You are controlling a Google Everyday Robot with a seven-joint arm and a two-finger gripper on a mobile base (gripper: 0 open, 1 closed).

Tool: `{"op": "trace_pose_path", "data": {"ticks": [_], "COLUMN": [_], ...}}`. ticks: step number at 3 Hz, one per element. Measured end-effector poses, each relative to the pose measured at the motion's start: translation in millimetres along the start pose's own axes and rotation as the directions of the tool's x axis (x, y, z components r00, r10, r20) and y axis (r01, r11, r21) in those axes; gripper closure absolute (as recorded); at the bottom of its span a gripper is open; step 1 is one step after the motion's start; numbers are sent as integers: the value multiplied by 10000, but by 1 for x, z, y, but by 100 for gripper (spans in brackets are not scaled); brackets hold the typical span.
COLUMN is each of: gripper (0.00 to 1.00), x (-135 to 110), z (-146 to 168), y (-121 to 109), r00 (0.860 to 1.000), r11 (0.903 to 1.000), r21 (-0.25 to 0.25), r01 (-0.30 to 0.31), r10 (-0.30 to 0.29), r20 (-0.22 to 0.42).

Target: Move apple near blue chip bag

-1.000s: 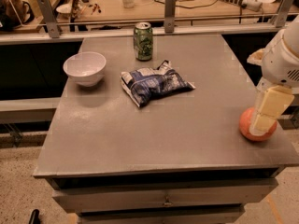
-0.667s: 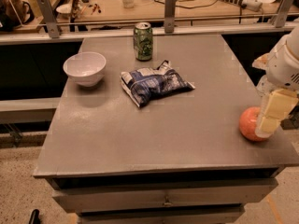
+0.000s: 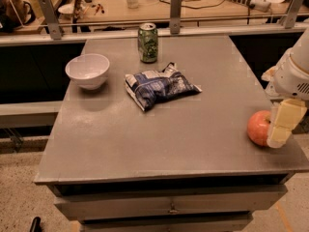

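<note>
Compared with a second ago, the gripper (image 3: 281,127) has slid a little toward the right edge of the frame, uncovering more of the apple (image 3: 258,127), which sits where it did. Nearest the camera, at the bottom of the frame, a drawer front (image 3: 169,204) runs under the grey table (image 3: 145,139). At the lower right, close to the table's right edge, the apple rests on the surface with the gripper's pale block against its right side, overlapping it. Whether the jaws are spread or pinching the apple cannot be told. The white arm housing (image 3: 295,74) rises above it at the right edge of the frame.

Farther back, near the centre of the frame, lies the blue chip bag (image 3: 159,85), flat and crumpled, well apart from the apple. To its left stands a white bowl (image 3: 87,70), upright. Beyond the bag, just behind it, a green can (image 3: 147,42) stands upright near the table's far edge. Across the top of the frame a metal rail (image 3: 96,33) fronts a cluttered wooden workbench (image 3: 145,9).
</note>
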State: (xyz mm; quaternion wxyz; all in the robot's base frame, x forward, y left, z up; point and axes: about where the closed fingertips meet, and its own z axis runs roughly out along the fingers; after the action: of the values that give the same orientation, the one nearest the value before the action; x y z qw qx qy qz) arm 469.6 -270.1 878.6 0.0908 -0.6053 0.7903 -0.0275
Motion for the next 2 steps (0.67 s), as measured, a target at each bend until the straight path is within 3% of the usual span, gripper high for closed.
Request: {"op": "trace_pose_path", "data": {"ticks": [2], "gripper": [42], "x": [2], "z": [17], "y": [4], "r00": [9984], "r11": [9980], "r21": [-485], "r01": [409], "r10": [-427], "r20": [-358]}}
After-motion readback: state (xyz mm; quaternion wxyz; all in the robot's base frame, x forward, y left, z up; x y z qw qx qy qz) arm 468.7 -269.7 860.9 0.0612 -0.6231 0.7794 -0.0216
